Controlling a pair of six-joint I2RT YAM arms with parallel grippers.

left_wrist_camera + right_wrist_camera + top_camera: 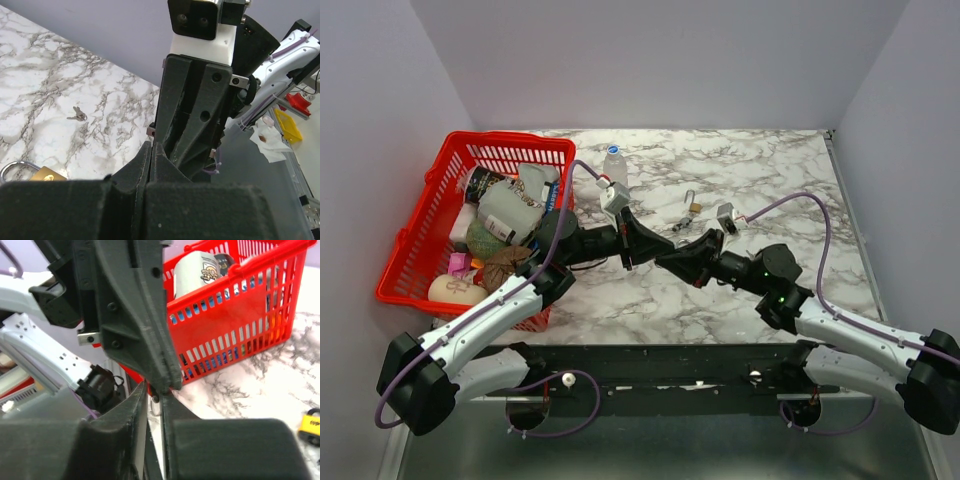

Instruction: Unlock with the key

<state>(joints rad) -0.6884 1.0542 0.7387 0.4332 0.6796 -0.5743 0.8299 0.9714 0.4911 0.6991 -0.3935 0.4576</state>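
White arm links (485, 322), black joints (775, 265) and fingers (200, 100), purple cables (798, 196).

We count one marble-patterned desk (770, 170). On it stands one red plastic basket (510, 150), and in the basket we make out at least six packaged items (505, 215), heaped too closely for an exact figure. Outside the basket we count one clear plastic bottle (615, 165) with a blue cap, one brass padlock (694, 206), one yellow-and-black lock and one small bunch of keys (680, 224). The bunch looks like two keys, though we cannot be sure. There are two hands, the left hand (646, 250) and the right hand (672, 262), and two purple cables (790, 198), one on each side.
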